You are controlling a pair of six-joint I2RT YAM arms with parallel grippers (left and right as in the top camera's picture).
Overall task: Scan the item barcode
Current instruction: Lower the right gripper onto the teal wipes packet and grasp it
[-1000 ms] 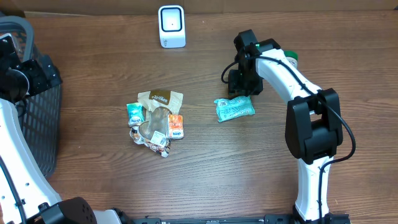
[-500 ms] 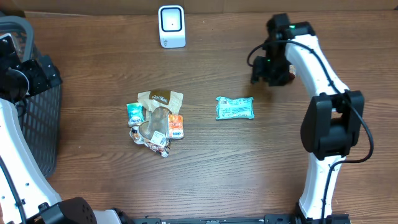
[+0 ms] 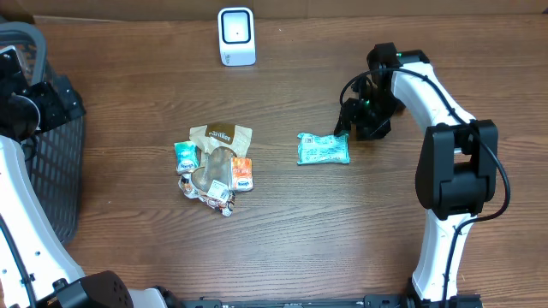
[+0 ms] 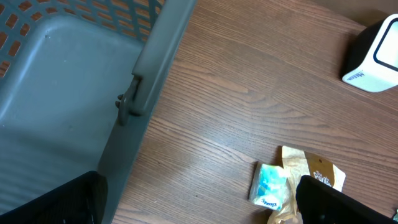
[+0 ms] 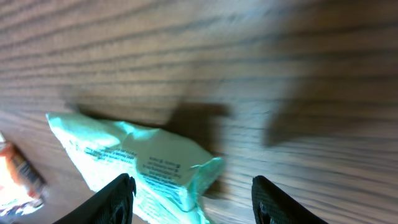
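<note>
The teal packet [image 3: 323,148] lies flat on the bench [image 3: 342,231], right of centre, long side running left to right. In the right wrist view we see its printed face and a crimped end pointing up towards the camera.

The right fingers [image 5: 115,199] hang just above that right end of the packet, spread apart, one on either side of it. They grasp nothing, and we cannot tell from these views whether a tip touches the wrapper.

To the left of the packet, apart from it, sits a small pile of snack packs [image 3: 214,167]: a tan pouch on top, with a green sachet and an orange one at its sides. The white scanner [image 3: 236,36] stands upright at the far edge of the bench, well apart from the packet and behind the pile.

At the far left stands a grey basket [image 3: 51,162]. The left fingers [image 4: 339,199] hover beside its rim, released and spread wide, with nothing between them.
</note>
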